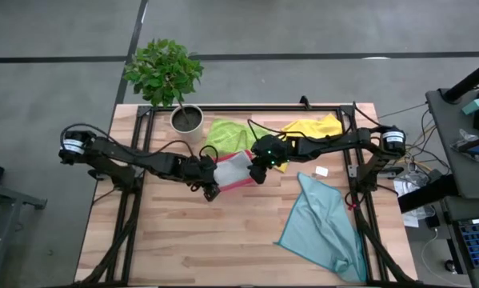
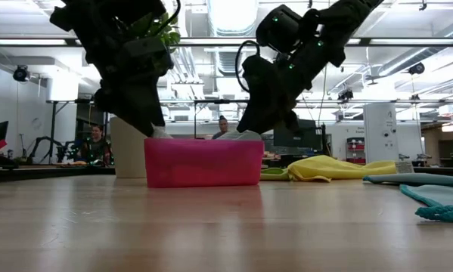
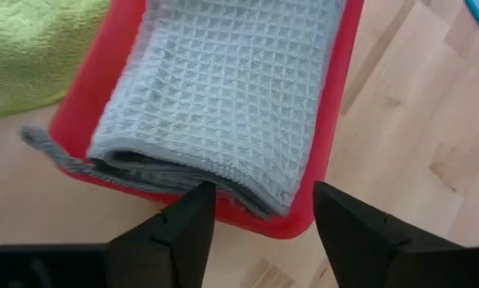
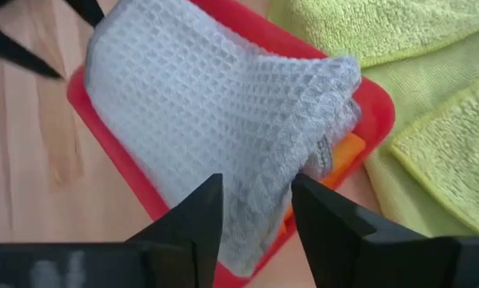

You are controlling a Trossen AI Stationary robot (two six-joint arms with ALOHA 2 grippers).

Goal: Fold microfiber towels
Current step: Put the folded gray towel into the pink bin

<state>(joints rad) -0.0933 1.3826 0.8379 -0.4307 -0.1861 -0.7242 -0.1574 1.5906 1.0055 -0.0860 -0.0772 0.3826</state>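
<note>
A pale grey waffle-weave towel point(image 1: 233, 166) point(image 3: 223, 88) lies folded in the pink tray point(image 1: 236, 186) point(image 2: 203, 162) at the table's middle. One edge of it point(image 4: 335, 84) stands up as a ridge. My left gripper point(image 1: 210, 189) point(image 3: 259, 204) is open at the tray's left end, its fingers on either side of the towel's folded edge. My right gripper point(image 1: 257, 171) point(image 4: 255, 200) is open at the tray's right end, over the towel. A lime green towel point(image 1: 225, 134), a yellow towel point(image 1: 315, 128) and a teal towel point(image 1: 327, 224) lie flat on the table. My left gripper has its open fingers slanting down beside the towel's folded edge point(image 3: 223, 180) at the tray's end; I cannot tell whether a fingertip point(image 3: 197, 204) touches it. My right gripper slants down over the towel's other end point(image 4: 251, 160); I cannot tell whether its fingers touch the cloth.
A potted plant point(image 1: 187, 118) stands at the far edge, just left of the lime towel. The teal towel lies towards the near right corner. A small white tag point(image 1: 321, 171) lies right of the tray. Bare wood spreads over the near left half of the table point(image 1: 183, 240).
</note>
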